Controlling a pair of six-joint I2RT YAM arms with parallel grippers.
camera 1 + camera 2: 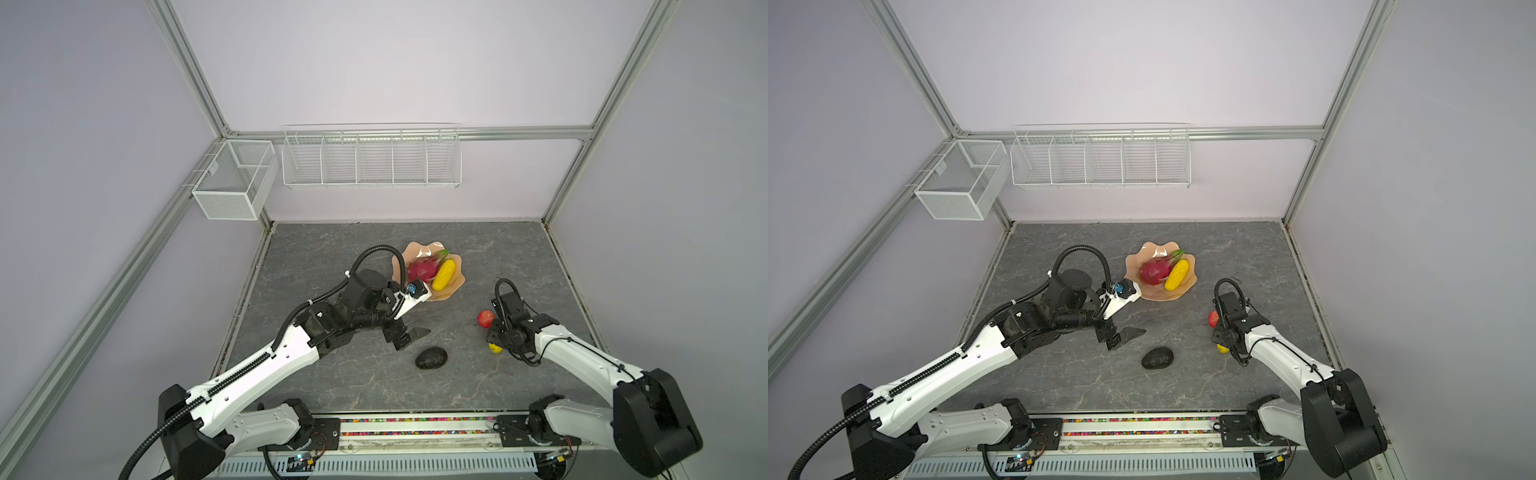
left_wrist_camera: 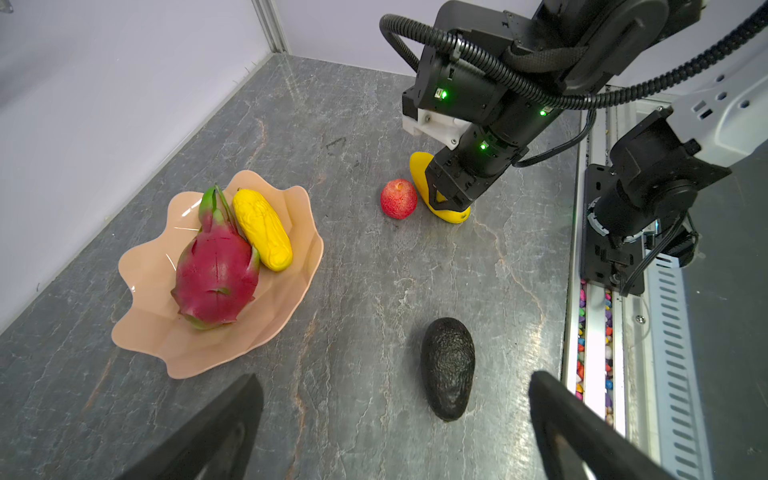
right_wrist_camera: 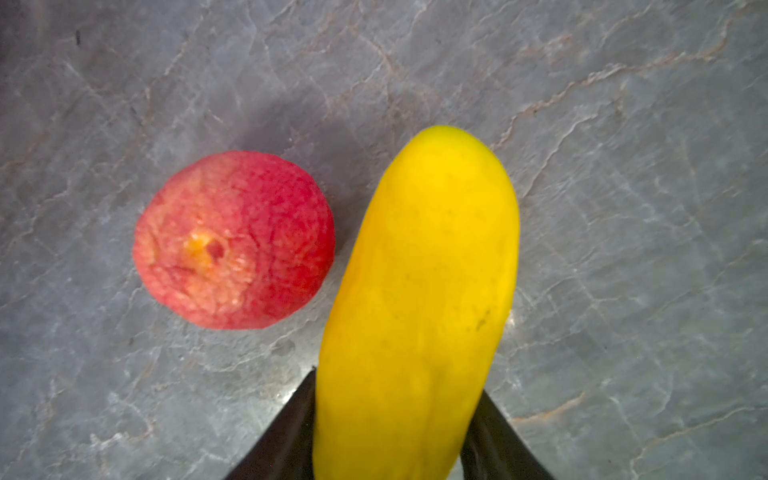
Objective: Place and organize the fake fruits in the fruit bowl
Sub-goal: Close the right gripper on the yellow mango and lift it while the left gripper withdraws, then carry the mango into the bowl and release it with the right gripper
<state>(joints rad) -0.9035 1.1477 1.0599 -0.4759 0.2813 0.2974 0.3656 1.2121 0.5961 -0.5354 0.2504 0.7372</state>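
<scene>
Tabletop (image 1: 332, 257): grey, marbled
Fruit bowl (image 2: 158, 336): glossy peach-pink, scalloped — far centre
Right gripper (image 3: 397, 386): clamped on yellow fruit (image 3: 432, 249)
Left gripper (image 2: 395, 376): gaping — empty

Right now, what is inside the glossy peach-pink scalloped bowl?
Two plastic fruits lie side by side in the peach-pink bowl: a magenta dragon fruit with green tip and a yellow ribbed oblong fruit. The floor beneath them is covered, so anything under them cannot be seen.

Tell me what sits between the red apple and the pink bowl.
Nothing. Only bare grey tabletop separates the apple from the bowl. That shows best in the left wrist view, and in both top views.
</scene>
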